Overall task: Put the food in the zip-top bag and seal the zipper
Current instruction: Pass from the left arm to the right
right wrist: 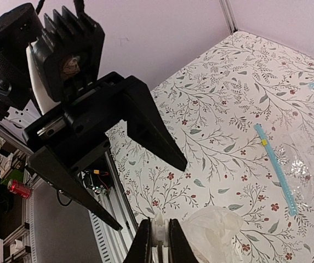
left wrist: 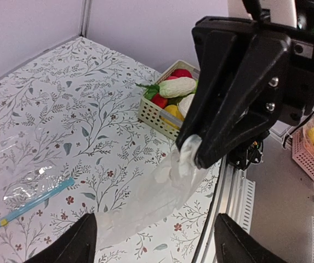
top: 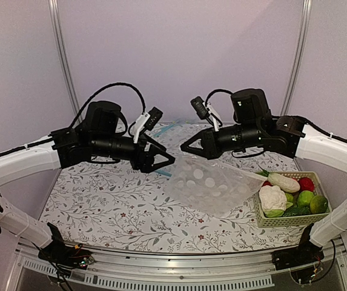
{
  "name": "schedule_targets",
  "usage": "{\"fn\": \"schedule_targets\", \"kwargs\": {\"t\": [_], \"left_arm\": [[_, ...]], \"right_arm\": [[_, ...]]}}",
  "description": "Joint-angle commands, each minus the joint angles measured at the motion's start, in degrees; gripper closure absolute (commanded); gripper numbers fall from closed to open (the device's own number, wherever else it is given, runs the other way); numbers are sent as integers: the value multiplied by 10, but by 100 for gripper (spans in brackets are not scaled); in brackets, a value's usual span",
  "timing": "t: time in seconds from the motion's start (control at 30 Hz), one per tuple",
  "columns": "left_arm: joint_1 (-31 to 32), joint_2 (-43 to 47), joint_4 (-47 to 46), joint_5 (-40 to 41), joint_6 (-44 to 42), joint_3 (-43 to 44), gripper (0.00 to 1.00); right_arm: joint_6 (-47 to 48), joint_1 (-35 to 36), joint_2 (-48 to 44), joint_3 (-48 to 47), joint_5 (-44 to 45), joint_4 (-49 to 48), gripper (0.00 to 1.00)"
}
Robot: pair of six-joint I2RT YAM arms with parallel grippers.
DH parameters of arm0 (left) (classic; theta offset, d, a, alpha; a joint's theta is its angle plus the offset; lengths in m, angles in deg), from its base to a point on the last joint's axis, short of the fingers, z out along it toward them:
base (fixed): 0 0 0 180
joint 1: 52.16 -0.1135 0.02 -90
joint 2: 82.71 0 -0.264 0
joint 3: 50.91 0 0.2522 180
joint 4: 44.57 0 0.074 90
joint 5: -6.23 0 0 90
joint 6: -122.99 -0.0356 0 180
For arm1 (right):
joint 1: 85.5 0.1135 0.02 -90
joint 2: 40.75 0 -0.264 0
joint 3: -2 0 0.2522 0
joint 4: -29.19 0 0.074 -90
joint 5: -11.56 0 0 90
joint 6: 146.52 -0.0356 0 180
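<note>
Currently all food sits in 1 pale basket (top: 288, 222) at the table's (top: 100, 194) right edge: cauliflower (top: 272, 197), radish (top: 283, 181), lemon (left wrist: 172, 111), green fruit (top: 306, 197), plus a red fruit (top: 306, 183) and cucumber (top: 292, 211). Zip-top bag (top: 212, 185) lies just left of the basket, 1 corner raised. Right gripper (top: 185, 147): jaws pinched tight on that bunched fold. Left gripper (top: 164, 161): jaws spread wide, gripping nothing, just beside the bag.

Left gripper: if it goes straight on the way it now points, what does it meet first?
Probably the dotted bag, hanging from the right gripper directly ahead of the left gripper, though depth is unclear.
</note>
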Motion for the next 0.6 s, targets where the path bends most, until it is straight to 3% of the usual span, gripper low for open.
{"fn": "schedule_targets", "kwargs": {"t": [0.0, 0.13, 0.47, 0.57], "left_arm": [[-3, -12, -28, -61, 0, -6, 31], [-2, -29, -40, -79, 6, 2, 39], [-1, -36, -88, -118, 27, 1, 38], [-1, -39, -98, -118, 32, 1, 43]], "right_arm": [[-12, -10, -10, -5, -68, -24, 100], [-19, -12, -11, -5, -84, -34, 100], [-21, -13, -4, -6, -98, -36, 100], [-21, -13, -2, -7, -101, -37, 100]]}}
